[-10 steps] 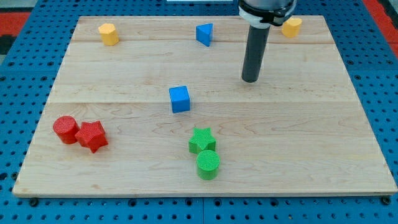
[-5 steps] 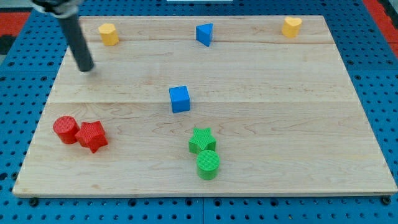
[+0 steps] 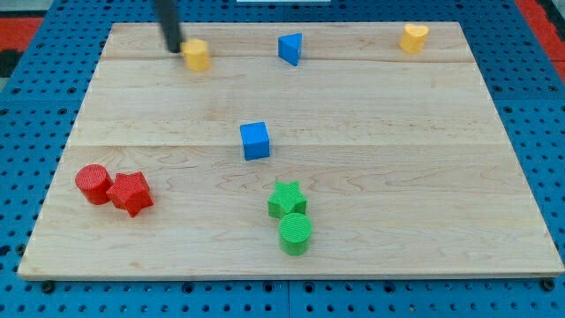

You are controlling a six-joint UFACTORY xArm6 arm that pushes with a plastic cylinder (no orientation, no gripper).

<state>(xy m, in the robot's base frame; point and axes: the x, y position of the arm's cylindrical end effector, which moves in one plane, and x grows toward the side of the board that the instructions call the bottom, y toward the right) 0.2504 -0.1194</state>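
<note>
dark rod coming down from the view's top edge, ending in my tip (image 3: 174, 49), which sits on the wooden board (image 3: 397, 177) near its upper left corner. the rod has no jaws and grips nothing; it only presses sideways. my tip is just to the view's left of a yellow block (image 3: 197, 55), close enough that the two look to be touching, though a hairline gap cannot be ruled out. the yellow block's shape is hard to make out beyond a short stubby form.

taking that yellow block as the landmark: a blue triangle block (image 3: 290, 48) lies to its right along the same top band of the board, well apart from it. a second yellow block (image 3: 412, 38), roughly heart shaped, sits far to the right near the upper right corner. a blue cube (image 3: 255, 140) lies below and somewhat right of the landmark, near the board's middle. a green star (image 3: 287, 198) and a green cylinder (image 3: 296, 233) touch each other further below the cube. a red cylinder (image 3: 92, 184) and a red star (image 3: 130, 193) touch each other far below and left of the landmark. nothing lies between my tip and the landmark block.
</note>
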